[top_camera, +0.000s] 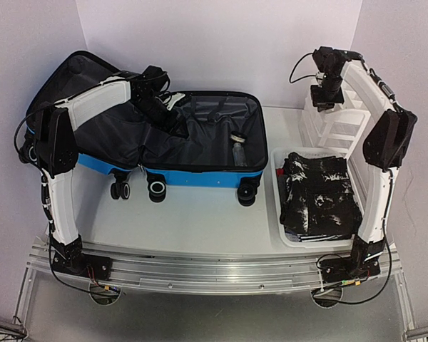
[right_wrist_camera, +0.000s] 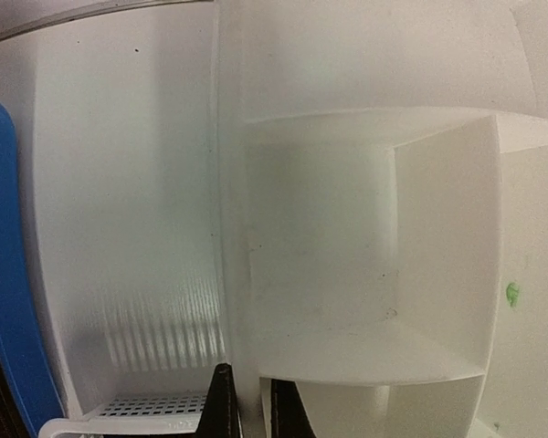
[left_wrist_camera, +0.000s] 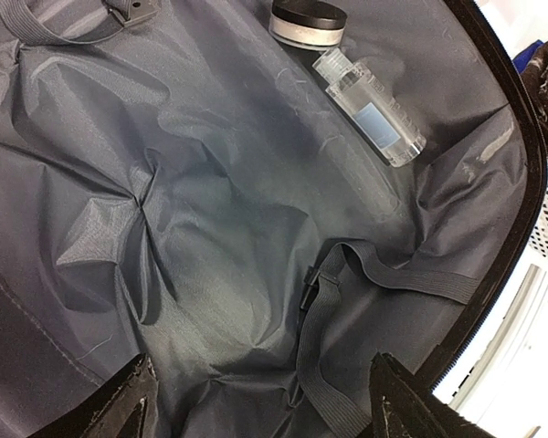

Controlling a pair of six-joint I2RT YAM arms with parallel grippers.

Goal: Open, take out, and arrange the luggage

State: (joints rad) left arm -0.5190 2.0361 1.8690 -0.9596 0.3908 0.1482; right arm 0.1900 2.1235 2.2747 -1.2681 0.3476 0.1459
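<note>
The luggage [top_camera: 200,174], a blue hard-shell suitcase, lies open on the table with its dark grey lining [left_wrist_camera: 210,228] exposed. My left gripper [top_camera: 172,117] reaches into the right half and hovers open [left_wrist_camera: 262,365] over the lining and an elastic strap [left_wrist_camera: 329,301], touching nothing. A clear bottle [left_wrist_camera: 370,108] and a small black-lidded jar [left_wrist_camera: 308,20] lie at the far right inside the case. My right gripper [top_camera: 325,105] is over the white drawer organizer [top_camera: 342,125], its fingers [right_wrist_camera: 249,379] shut on the organizer's thin wall [right_wrist_camera: 233,228].
A white mesh basket [top_camera: 279,214] holding folded dark clothes [top_camera: 317,192] stands right of the suitcase, in front of the organizer. The suitcase's wheels [top_camera: 157,189] face the near edge. Its blue shell [right_wrist_camera: 5,274] shows at the left of the right wrist view.
</note>
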